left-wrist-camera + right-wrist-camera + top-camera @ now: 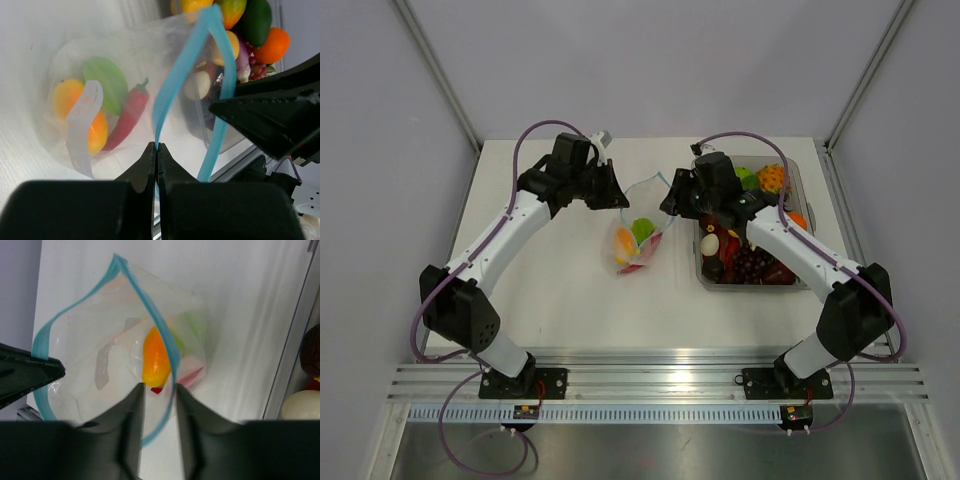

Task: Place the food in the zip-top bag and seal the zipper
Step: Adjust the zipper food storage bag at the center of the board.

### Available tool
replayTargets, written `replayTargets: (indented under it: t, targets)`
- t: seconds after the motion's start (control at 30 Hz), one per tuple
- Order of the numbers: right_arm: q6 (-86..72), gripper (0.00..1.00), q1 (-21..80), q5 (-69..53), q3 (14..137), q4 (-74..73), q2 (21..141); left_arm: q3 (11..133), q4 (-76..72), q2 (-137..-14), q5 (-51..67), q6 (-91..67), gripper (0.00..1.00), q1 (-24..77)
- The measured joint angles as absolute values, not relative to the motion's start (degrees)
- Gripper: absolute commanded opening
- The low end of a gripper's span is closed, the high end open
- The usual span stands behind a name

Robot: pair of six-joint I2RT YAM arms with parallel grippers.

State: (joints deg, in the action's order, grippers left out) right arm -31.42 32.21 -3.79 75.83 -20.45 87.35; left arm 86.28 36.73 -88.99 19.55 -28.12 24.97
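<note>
The zip-top bag (638, 240) is open at mid-table with its mouth facing up toward the grippers. Inside it are an orange fruit (156, 360), a green piece (106, 84) and a red chili (131, 112). My left gripper (157, 147) is shut on the blue zipper (172, 85) at the left lip of the mouth. My right gripper (159, 389) has its jaws apart. The zipper's right lip (167, 350) runs loosely between them, and neither finger presses it. In the top view, the left gripper (618, 195) and right gripper (672, 205) flank the bag's mouth.
A rigid clear tub (750, 287) stands right of the bag. It holds more food: a spiky orange ball (771, 178), a green piece (747, 178), a white egg (708, 243) and dark grapes (750, 262). Frame posts and walls border the white table (560, 290).
</note>
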Motion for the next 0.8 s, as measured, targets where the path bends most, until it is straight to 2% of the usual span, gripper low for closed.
replayTargets:
  t: [0.1, 0.27, 0.4, 0.5, 0.57, 0.8]
  targets:
    - [-30.3, 0.72, 31.9, -3.5, 75.8, -22.9, 88.6, 85.7, 37.1, -90.1, 19.5, -28.3, 0.00, 25.0]
    - [-28.3, 0.75, 27.7, -3.1, 78.0, -25.3, 88.1, 85.7, 36.4, -90.0, 19.5, -28.4, 0.00, 25.1]
    - [-28.0, 0.75, 18.3, -2.0, 79.1, -26.7, 86.1, 85.7, 36.4, -90.0, 19.5, -28.4, 0.00, 25.1]
    - [-28.0, 0.81, 10.3, 1.1, 82.2, -28.7, 86.7, 85.7, 36.3, -90.0, 19.5, -28.4, 0.00, 25.1]
    - [-28.0, 0.85, 5.9, 3.1, 86.0, -30.4, 88.9, 85.7, 36.4, -90.0, 19.6, -28.3, 0.00, 25.1]
    - [-28.2, 0.90, -3.5, 3.9, 97.0, -34.2, 104.4, 85.7, 36.4, -90.0, 19.6, -28.3, 0.00, 25.1]
